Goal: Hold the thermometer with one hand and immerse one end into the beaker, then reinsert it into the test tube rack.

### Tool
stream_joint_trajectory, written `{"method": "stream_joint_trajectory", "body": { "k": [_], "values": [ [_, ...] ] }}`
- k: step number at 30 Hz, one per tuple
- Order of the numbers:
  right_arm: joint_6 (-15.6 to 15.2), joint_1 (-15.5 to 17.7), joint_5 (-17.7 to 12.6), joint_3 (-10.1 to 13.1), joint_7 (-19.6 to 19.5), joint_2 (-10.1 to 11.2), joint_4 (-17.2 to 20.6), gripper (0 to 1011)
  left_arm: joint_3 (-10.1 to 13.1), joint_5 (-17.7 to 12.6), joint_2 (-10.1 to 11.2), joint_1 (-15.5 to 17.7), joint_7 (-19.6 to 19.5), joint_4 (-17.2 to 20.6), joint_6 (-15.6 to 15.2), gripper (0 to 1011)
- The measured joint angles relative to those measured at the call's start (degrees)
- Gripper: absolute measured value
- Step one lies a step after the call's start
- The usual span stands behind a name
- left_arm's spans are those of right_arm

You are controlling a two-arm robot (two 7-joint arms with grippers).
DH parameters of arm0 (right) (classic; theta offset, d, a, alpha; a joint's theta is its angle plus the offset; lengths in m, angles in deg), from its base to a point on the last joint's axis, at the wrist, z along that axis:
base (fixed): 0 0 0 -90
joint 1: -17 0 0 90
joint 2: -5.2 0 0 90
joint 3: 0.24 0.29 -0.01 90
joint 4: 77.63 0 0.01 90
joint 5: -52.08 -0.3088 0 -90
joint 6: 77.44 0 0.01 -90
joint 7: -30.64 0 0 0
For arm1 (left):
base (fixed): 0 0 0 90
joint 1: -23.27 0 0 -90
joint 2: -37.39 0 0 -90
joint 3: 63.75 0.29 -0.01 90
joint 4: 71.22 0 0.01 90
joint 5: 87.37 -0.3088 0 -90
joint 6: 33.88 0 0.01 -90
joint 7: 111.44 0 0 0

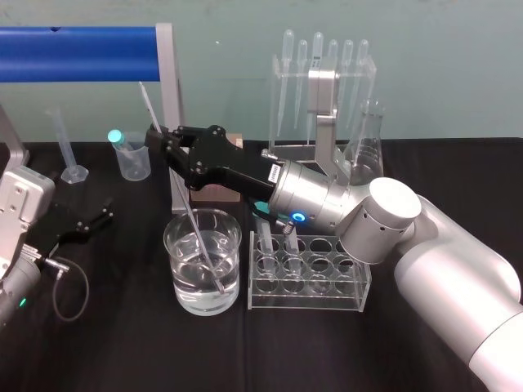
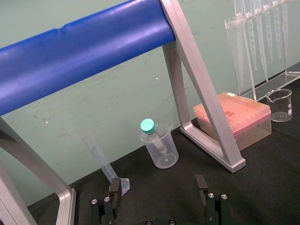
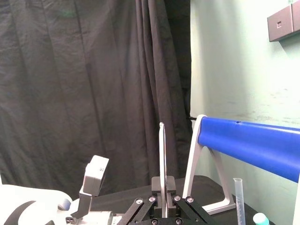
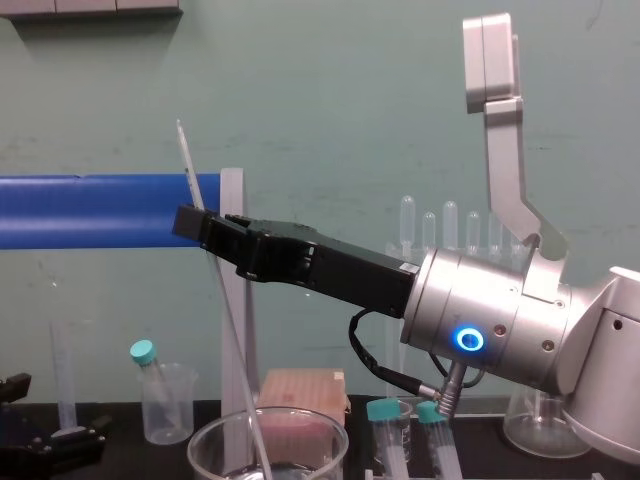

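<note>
Our right gripper clamps the thermometer, 1 end dipped in the beaker. We judge only the return to the test tube rack remains. Left gripper sits parked, fingers wide.

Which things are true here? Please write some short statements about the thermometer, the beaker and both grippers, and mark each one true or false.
1. The right gripper is shut on the thermometer. True.
2. The beaker holds clear liquid. True.
3. The thermometer's lower end hangs above the beaker, outside it. False: it is down inside the beaker, in the liquid.
4. The left gripper is open and apart from the beaker, off to its left. True.
5. The thermometer stands exactly upright. False: it leans, with its top toward the robot's left.
</note>
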Motion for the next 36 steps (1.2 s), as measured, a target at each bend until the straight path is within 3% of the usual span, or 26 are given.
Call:
{"method": "stream_joint_trajectory", "body": {
  "k": [36],
  "values": [
    [0.0,0.0,0.0,0.0,0.0,0.0,0.0,57,0.0,0.0,0.0,0.0,0.0,0.0,0.0,1008]
  ]
}}
